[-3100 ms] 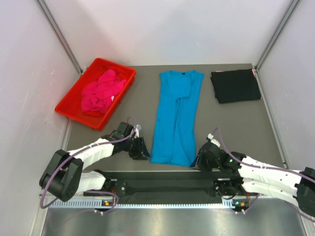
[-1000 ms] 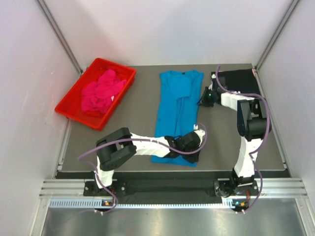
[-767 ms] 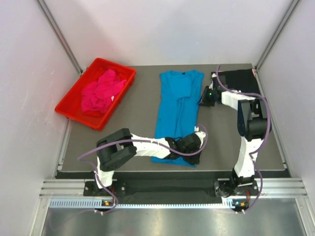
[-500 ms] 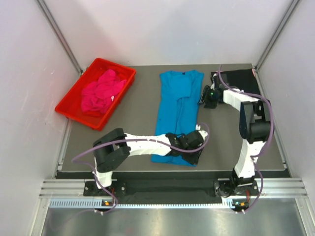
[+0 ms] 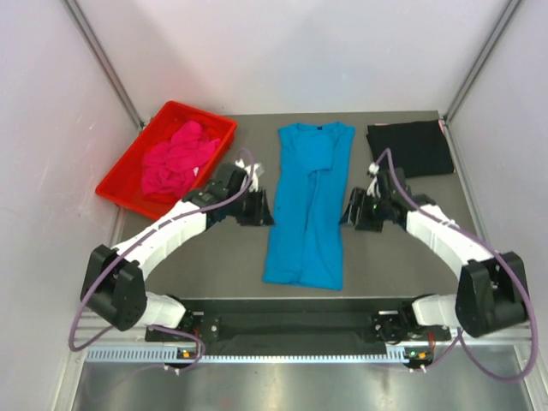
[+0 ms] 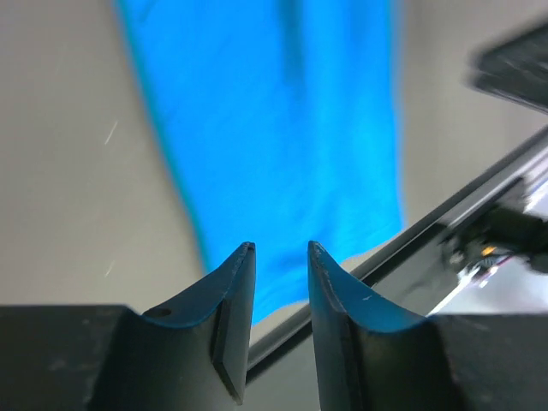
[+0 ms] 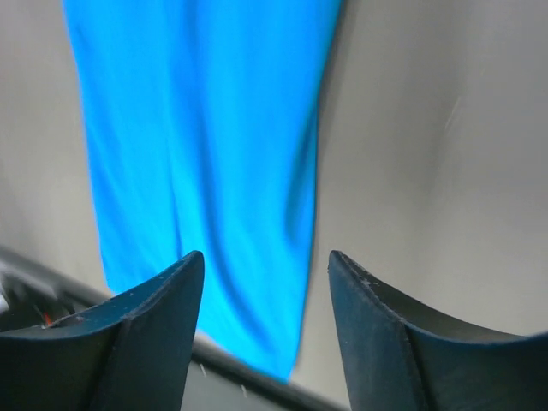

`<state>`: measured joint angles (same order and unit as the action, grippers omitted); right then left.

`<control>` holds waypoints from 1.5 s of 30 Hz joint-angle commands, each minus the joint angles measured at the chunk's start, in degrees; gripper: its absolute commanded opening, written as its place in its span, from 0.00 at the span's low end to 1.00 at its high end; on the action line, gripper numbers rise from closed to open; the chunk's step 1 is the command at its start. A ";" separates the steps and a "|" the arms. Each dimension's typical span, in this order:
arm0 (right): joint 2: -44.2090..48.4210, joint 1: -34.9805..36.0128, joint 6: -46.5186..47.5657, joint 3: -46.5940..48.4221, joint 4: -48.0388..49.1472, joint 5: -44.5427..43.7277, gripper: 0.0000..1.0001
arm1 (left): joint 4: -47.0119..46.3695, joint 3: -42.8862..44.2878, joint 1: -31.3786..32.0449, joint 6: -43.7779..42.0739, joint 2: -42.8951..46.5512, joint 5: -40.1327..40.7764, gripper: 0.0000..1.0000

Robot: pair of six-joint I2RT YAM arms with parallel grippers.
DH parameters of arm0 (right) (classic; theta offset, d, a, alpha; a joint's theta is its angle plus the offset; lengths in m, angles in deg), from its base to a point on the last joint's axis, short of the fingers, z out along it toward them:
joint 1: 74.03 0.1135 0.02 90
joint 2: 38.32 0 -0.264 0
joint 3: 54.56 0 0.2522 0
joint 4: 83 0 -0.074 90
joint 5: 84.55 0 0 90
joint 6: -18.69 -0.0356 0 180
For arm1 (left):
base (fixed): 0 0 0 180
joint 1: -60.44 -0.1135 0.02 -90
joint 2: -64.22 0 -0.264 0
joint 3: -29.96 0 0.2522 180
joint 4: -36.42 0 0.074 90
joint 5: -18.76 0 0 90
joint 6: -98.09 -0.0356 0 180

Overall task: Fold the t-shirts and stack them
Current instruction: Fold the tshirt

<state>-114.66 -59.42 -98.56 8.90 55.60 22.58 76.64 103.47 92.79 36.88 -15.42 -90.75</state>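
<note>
The turquoise t-shirt (image 5: 308, 205) lies flat mid-table, folded lengthwise into a long strip with its collar at the far end. My left gripper (image 5: 262, 208) is at the strip's left edge near its middle, jaws a little apart and empty. In the left wrist view the gripper (image 6: 280, 248) faces the turquoise cloth (image 6: 265, 128). My right gripper (image 5: 349, 212) is at the strip's right edge, part open and empty. In the right wrist view the gripper (image 7: 265, 255) is above the shirt's edge (image 7: 214, 154). The black t-shirt (image 5: 409, 148) lies folded at the back right. The pink t-shirt (image 5: 175, 160) is crumpled in the tray.
The red plastic tray (image 5: 120, 190) stands at the back left, close behind my left arm. The black front rail (image 5: 291, 321) runs along the table's near edge and also shows in the left wrist view (image 6: 462, 240). White walls close in the left, right and back.
My left gripper has left the shirt's near hem and swung to its left edge. My right gripper has come from the collar end, beside the black shirt, to the shirt's right edge. The shirt has not moved.
</note>
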 commanded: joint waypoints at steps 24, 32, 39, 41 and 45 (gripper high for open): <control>19.38 20.98 -18.37 -27.63 6.10 -4.20 0.43 | -10.55 -28.63 -5.82 7.68 2.38 -14.51 0.38; 19.38 23.44 -21.18 -28.33 5.57 -6.58 0.41 | -13.79 -30.21 -5.82 9.61 2.64 -15.21 0.38; 19.91 24.67 -23.11 -29.56 6.72 -6.67 0.38 | -16.17 -32.94 -5.73 10.84 2.82 -16.53 0.38; 20.17 25.03 -23.38 -29.74 6.72 -6.67 0.37 | -16.70 -33.55 -5.55 11.28 3.08 -16.79 0.38; 20.87 25.55 -24.34 -29.83 6.19 -7.19 0.37 | -17.84 -33.99 -5.20 11.90 3.17 -16.44 0.38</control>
<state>-95.09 -35.03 -121.42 -20.24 61.09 16.66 62.26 70.31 87.31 48.10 -13.52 -106.42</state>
